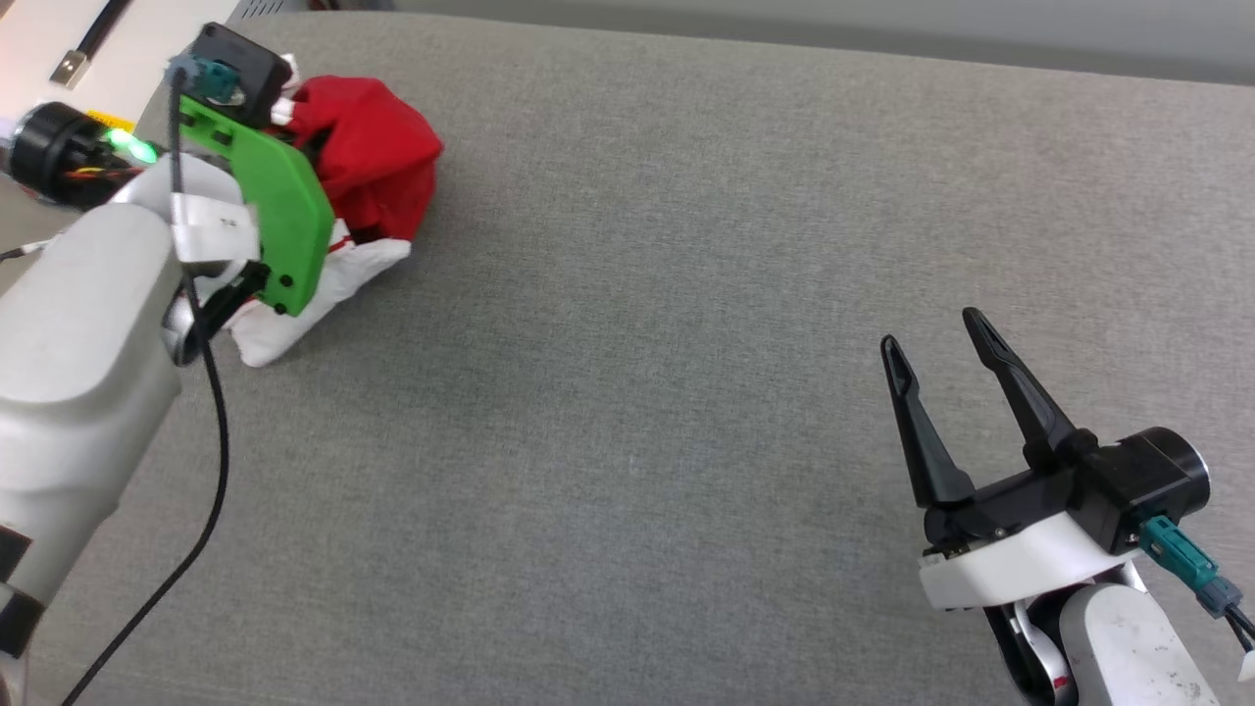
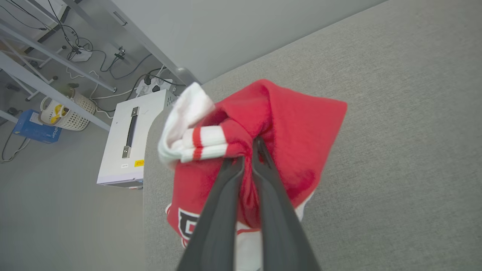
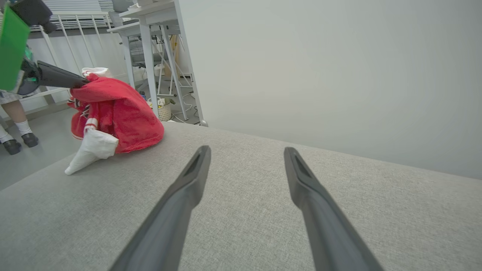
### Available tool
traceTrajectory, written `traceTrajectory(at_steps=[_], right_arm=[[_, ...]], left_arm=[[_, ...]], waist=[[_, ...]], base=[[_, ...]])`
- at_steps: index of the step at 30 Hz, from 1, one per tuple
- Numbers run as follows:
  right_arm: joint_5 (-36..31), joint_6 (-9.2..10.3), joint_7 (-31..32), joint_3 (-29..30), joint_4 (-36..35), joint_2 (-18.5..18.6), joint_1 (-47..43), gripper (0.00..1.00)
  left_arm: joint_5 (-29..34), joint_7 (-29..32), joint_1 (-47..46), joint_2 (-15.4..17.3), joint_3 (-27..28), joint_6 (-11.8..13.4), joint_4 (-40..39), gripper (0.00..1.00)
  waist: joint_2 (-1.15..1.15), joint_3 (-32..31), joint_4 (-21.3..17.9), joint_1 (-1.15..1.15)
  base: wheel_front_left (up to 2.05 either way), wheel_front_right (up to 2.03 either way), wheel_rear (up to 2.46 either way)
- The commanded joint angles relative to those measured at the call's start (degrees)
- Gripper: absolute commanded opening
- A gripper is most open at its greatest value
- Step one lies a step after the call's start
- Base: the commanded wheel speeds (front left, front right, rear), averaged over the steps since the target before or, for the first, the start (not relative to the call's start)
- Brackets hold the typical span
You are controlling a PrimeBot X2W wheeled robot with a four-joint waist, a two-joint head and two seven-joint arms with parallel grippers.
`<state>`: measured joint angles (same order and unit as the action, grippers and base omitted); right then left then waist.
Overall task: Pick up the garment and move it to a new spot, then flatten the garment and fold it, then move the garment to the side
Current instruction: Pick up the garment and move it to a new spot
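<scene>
The garment (image 1: 377, 162) is a bunched red jersey with white sleeves, near the far left corner of the grey table (image 1: 686, 343). It hangs in a heap, a white sleeve trailing onto the table. My left gripper (image 2: 248, 152) is shut on a fold of the garment (image 2: 297, 128) near its striped trim, with black lettering partly visible below. In the right wrist view the garment (image 3: 116, 113) is lifted at its top while its lower part touches the table. My right gripper (image 1: 931, 328) is open above the table at the near right, holding nothing; its fingers (image 3: 188, 184) stand wide apart.
Past the table's left edge stand a white box (image 2: 130, 143), a wicker basket (image 2: 67, 113) and cables on the floor. A person's feet (image 3: 15, 141) show beyond the table's far left. Metal table legs (image 3: 150, 60) stand behind the garment.
</scene>
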<state>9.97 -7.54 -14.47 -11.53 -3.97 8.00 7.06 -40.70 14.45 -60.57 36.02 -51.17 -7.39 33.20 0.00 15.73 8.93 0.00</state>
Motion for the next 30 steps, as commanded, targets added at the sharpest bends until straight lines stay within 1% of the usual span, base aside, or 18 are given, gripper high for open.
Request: traceTrajectory(at_steps=[1, 4, 9, 13, 19, 24, 27, 30], right_arm=[[0.5, 0.05, -0.5, 0.3, -0.1, -0.3, -0.7, 1.0], [0.5, 0.05, -0.5, 0.8, -0.5, -1.0, -1.1, 1.0], [0.1, 0.05, -0.5, 2.2, -1.0, -1.9, -1.5, 1.0], [-0.3, 0.05, -0.5, 3.9, -1.3, -2.9, -1.7, 1.0], [-1.5, 0.05, -0.5, 7.8, -2.4, -4.3, -1.8, 1.0], [-1.9, 0.05, -0.5, 11.9, -3.3, -5.0, -1.4, 1.0], [-1.1, 0.05, -0.5, 14.4, -3.6, -5.1, -0.9, 1.0], [1.0, 0.05, -0.5, 16.5, -3.4, -5.1, -0.3, 1.0]], left_arm=[[1.0, -0.9, -1.2, -1.3, -0.9, -0.1, -1.2, 0.0], [2.1, -1.8, -1.3, -3.1, -2.8, -0.1, -3.4, 0.0], [3.9, -2.7, -2.6, -7.2, -6.6, -0.1, -6.7, 0.0], [5.1, -4.2, -4.0, -11.8, -9.9, -0.1, -7.8, 0.0], [6.9, -7.3, -5.9, -20.5, -16.5, -0.1, -5.5, 0.0], [8.5, -10.0, -5.4, -28.6, -21.2, -0.1, -3.4, 0.0], [9.0, -10.2, -3.3, -31.4, -22.0, -0.1, -2.9, 0.0], [13.3, -7.0, 1.6, -32.7, -22.1, -0.1, -4.0, 0.0]], waist=[[0.0, -2.6, -2.9, 0.0], [0.0, -3.4, -5.2, 0.0], [0.0, -3.2, -9.4, 0.0], [0.0, -2.2, -12.5, 0.0], [0.0, 0.3, -16.6, 0.0], [0.0, 2.8, -18.4, 0.0], [0.0, 4.4, -18.7, 0.0], [0.0, 6.0, -19.0, 0.0]], base=[[0.0, 0.0, 0.0], [0.0, 0.0, 0.0], [0.0, 0.0, 0.0], [0.0, 0.0, 0.0], [0.0, 0.0, 0.0], [0.0, 0.0, 0.0], [0.0, 0.0, 0.0], [0.0, 0.0, 0.0]])
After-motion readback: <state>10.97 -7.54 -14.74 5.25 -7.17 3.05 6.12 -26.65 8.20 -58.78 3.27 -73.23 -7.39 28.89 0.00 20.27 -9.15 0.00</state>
